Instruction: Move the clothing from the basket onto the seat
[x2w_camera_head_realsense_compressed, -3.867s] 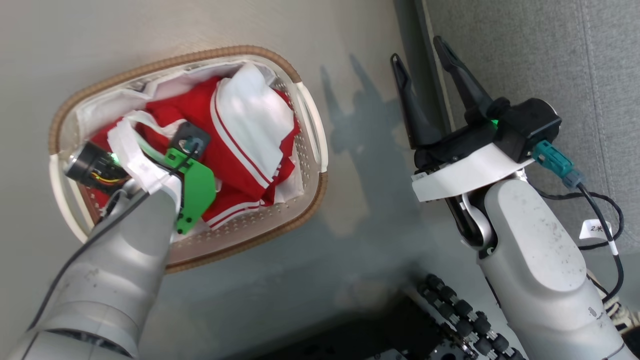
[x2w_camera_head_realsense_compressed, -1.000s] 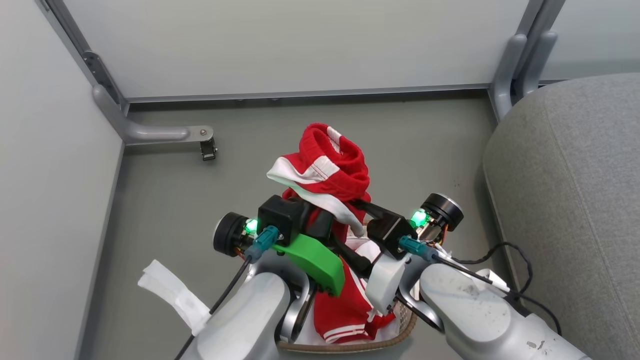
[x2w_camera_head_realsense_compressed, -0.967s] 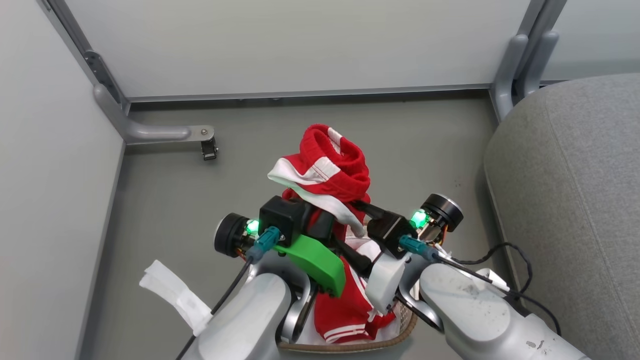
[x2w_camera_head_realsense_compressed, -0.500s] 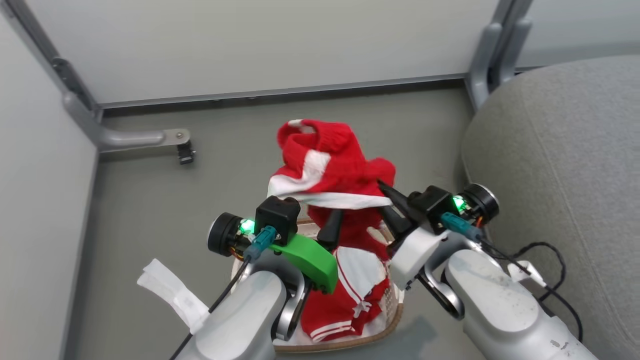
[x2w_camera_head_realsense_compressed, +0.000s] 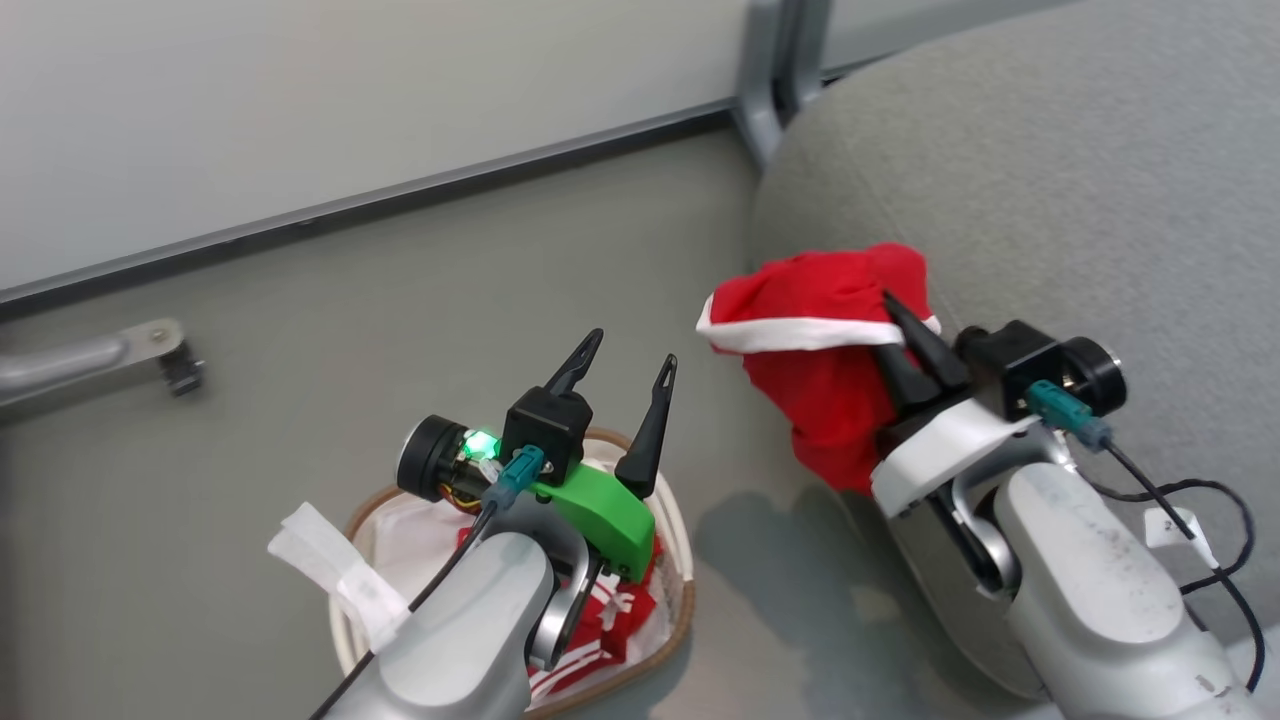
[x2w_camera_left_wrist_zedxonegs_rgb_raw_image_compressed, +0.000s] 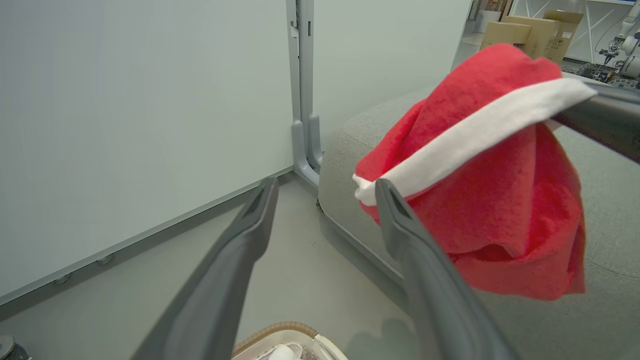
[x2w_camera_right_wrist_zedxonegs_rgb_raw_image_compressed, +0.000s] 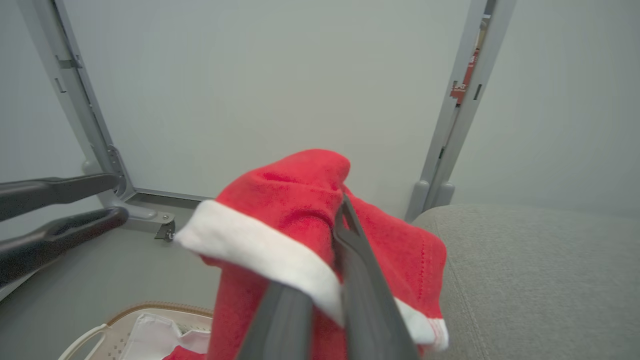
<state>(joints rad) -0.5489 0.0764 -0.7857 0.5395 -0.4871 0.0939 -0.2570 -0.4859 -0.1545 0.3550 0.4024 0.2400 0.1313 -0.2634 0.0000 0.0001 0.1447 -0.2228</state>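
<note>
My right gripper (x2w_camera_head_realsense_compressed: 893, 303) is shut on a red garment (x2w_camera_head_realsense_compressed: 820, 350) with a white band, which hangs in the air at the left edge of the grey seat (x2w_camera_head_realsense_compressed: 1050, 150). In the right wrist view the shut fingers (x2w_camera_right_wrist_zedxonegs_rgb_raw_image_compressed: 350, 240) pinch the garment (x2w_camera_right_wrist_zedxonegs_rgb_raw_image_compressed: 280, 195) beside the seat (x2w_camera_right_wrist_zedxonegs_rgb_raw_image_compressed: 530, 280). My left gripper (x2w_camera_head_realsense_compressed: 632, 350) stands open and holds nothing above the basket (x2w_camera_head_realsense_compressed: 683, 560), where more red clothing (x2w_camera_head_realsense_compressed: 600, 620) lies, partly hidden by my arm. The left wrist view has its gripper (x2w_camera_left_wrist_zedxonegs_rgb_raw_image_compressed: 326, 184) open, with the garment (x2w_camera_left_wrist_zedxonegs_rgb_raw_image_compressed: 500, 200) to its right.
A pale wall panel (x2w_camera_head_realsense_compressed: 300, 100) with a dark base strip runs along the back. A grey metal post (x2w_camera_head_realsense_compressed: 775, 70) stands at the seat's corner and a bracket (x2w_camera_head_realsense_compressed: 150, 345) lies on the floor at the left. Bare grey floor (x2w_camera_head_realsense_compressed: 400, 300) lies between basket and wall.
The right gripper has carried the red garment rightward from above the basket to the seat's edge. The left gripper has come free of it and stands open. The camera has turned right.
</note>
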